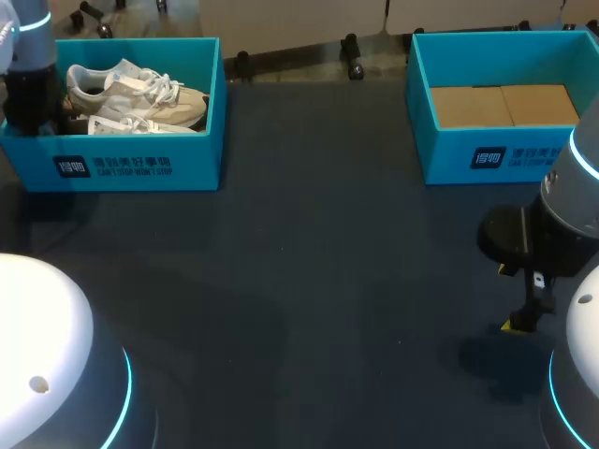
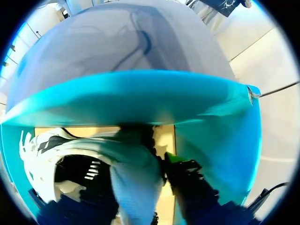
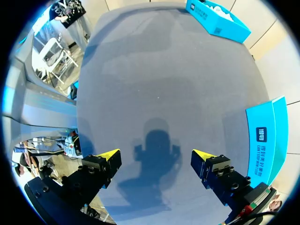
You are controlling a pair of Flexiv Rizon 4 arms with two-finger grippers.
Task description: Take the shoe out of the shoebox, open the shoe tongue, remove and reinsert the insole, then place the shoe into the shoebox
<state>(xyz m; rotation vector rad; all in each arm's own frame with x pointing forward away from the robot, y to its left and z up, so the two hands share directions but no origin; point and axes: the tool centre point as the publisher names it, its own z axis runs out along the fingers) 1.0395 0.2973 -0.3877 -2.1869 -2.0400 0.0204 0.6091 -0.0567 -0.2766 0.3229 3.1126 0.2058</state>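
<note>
Dark table (image 1: 309, 281); blue shoebox (image 1: 140, 164) holds the shoe (image 1: 131, 89), a pale part of it right at the left gripper (image 2: 145, 164), grip cannot be told. On the right gripper (image 3: 157, 161) the fingers stand wide apart, nothing between them. Likely risk: a shallow pinch, so the shoe slips or drags the box up.

Your right gripper (image 3: 157, 157) hung with fingers spread wide over the table (image 3: 164, 70). Open dark surface ran ahead of it all the way to the far shoebox (image 3: 216, 21). The near shoebox (image 3: 263, 136) stood off beyond one finger, its wall not blocking that side. Your left gripper (image 2: 140, 176) sat down inside the far shoebox, with teal wall right ahead and along one side and the shoe (image 2: 56, 150) crowding the other.
</note>
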